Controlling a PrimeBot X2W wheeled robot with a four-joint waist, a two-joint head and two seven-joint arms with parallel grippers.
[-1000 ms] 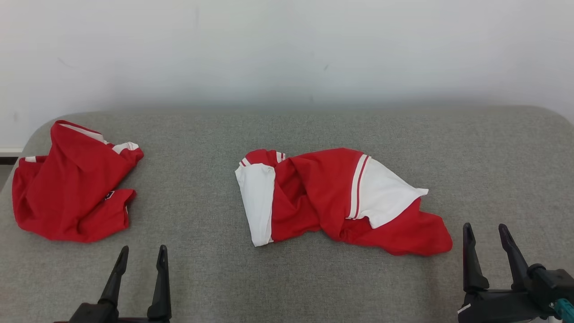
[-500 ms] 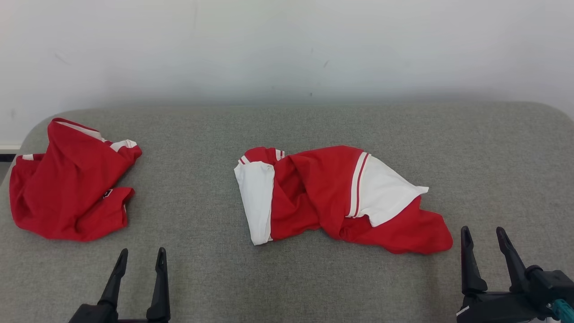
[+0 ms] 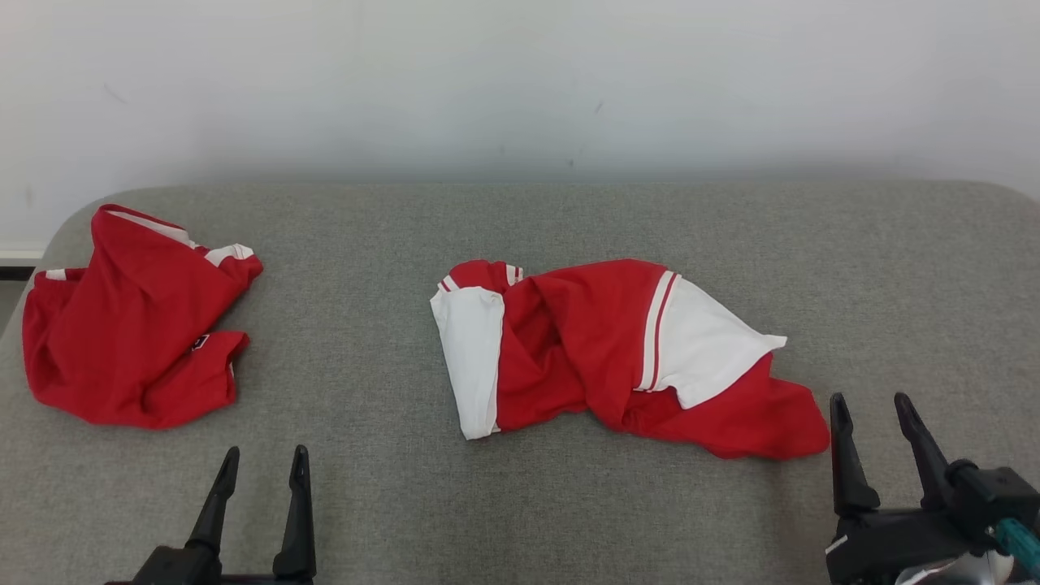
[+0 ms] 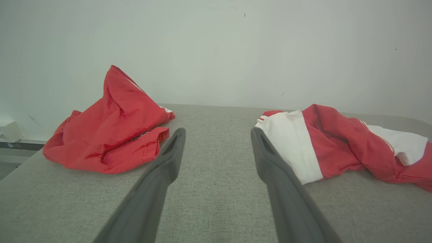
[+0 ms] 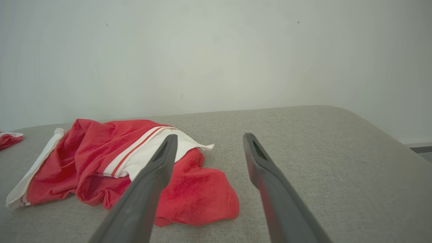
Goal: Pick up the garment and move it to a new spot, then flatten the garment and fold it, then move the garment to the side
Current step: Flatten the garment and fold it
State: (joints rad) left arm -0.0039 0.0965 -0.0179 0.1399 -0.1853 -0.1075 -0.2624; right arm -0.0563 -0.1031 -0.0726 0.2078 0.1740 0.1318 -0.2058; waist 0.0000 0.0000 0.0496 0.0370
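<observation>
Barely anything moves: the head view shifts a little, so that is the camera nudging, and both garments lie as they did a second ago. Your right gripper [image 3: 868,404] creeps slightly up the head view, your left gripper [image 3: 266,459] sits a touch lower. Neither has touched cloth.

Both grippers stand spread wide, nothing between the fingers, parked low at the near edge of the grey fabric surface [image 3: 569,219].

The red-and-white garment [image 3: 617,357] lies crumpled in the middle of the surface, its red hem corner just beside your right gripper's fingertips, apart from them. A second red garment [image 3: 130,325] sits bunched at the far left, well apart from the first. I judge the middle one is your target, but the task line does not say which.

Progress: nothing done as far as you can see. Pick-up, move, flatten, fold and set-aside are all left. The garment is still a heap with no flat edge.

Hard to make out: folds hide the collar, sleeves and true outline, so you cannot tell which corners to grab. A small dark tag on the left garment is too small to read. Both gripper bodies are cut off at the bottom edge of the head view.
</observation>
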